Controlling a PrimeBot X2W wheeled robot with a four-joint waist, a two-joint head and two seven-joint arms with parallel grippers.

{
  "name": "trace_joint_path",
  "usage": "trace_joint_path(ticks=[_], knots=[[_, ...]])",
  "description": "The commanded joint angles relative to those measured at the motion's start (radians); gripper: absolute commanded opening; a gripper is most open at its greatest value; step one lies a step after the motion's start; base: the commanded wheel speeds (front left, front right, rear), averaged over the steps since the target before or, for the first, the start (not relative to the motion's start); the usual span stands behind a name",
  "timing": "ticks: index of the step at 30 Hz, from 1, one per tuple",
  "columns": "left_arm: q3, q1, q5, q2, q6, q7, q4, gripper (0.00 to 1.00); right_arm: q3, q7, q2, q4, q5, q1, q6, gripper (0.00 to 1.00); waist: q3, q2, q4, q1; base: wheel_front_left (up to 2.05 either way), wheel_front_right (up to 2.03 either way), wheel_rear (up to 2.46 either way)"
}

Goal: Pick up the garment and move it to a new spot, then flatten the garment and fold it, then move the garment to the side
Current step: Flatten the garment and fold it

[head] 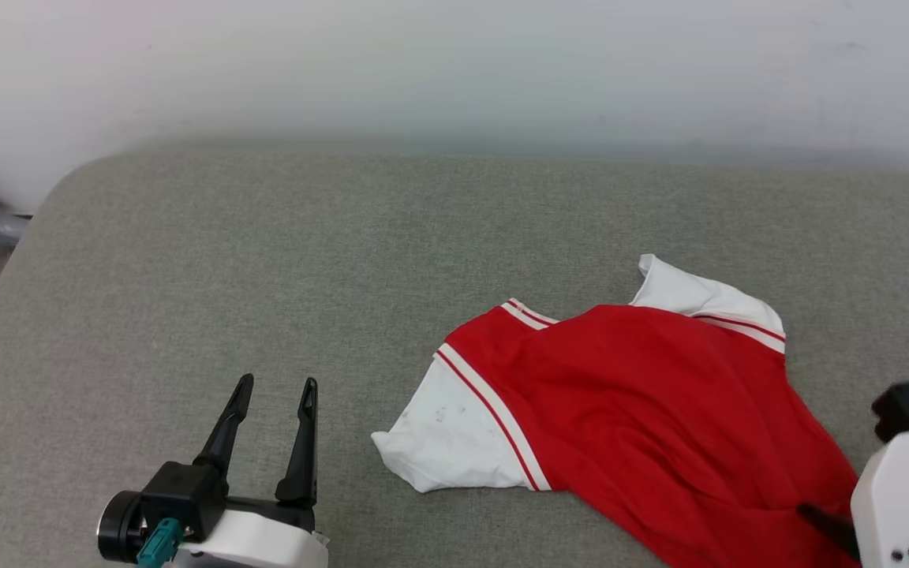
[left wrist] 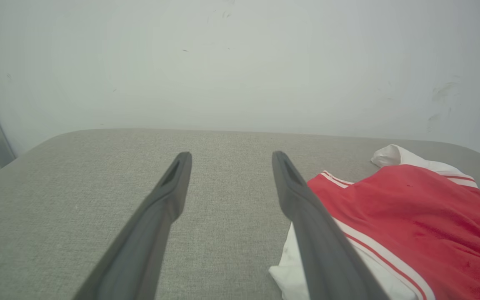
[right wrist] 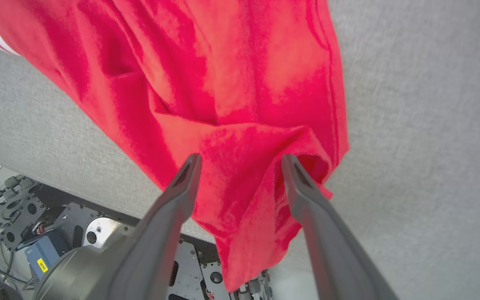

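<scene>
Grey cloth surface (head: 265,260) before white wall (head: 454,63). We see garment (head: 644,394) on surface's right part, plain red side up. Long axis diagonal: white sleeves (head: 454,442) toward far left, hem (right wrist: 240,250) toward near right, draping over near edge. Right tool (right wrist: 241,158) spread wide, fingers either side of bunched hem, gripping nothing. Left tool (head: 278,384) wide open, empty, left of garment, apart from it, pointing toward wall.

I'd call this a lab. Behind the grey padded table (head: 265,260) stands a bare wall (head: 454,63) (scuffed); below it, the robot's base (right wrist: 69,216).
</scene>
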Motion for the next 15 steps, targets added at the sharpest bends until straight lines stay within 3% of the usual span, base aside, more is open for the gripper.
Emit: trace_joint_path(ticks=[1, 7, 15], knots=[[-0.004, -0.019, 0.003, -0.001, -0.003, -0.003, -0.002, 1.0, 0.003, 0.026, -0.017, -0.022, 0.01, -0.059, -0.001, 1.0, 0.019, 0.0, 0.02, 0.0001, 0.0, 0.0, 0.0], [-0.025, -0.049, -0.014, -0.001, 0.0, -0.003, -0.009, 1.0, 0.03, 0.132, -0.066, -0.015, 0.015, -0.285, -0.001, 1.0, 0.098, 0.0, 0.088, 0.0001, 0.0, 0.0, 0.0], [-0.052, -0.105, -0.029, -0.001, -0.002, -0.003, -0.012, 1.0, 0.057, 0.187, -0.088, 0.149, -0.021, -0.548, -0.001, 1.0, 0.211, 0.0, 0.196, 0.0001, 0.0, 0.0, 0.0]])
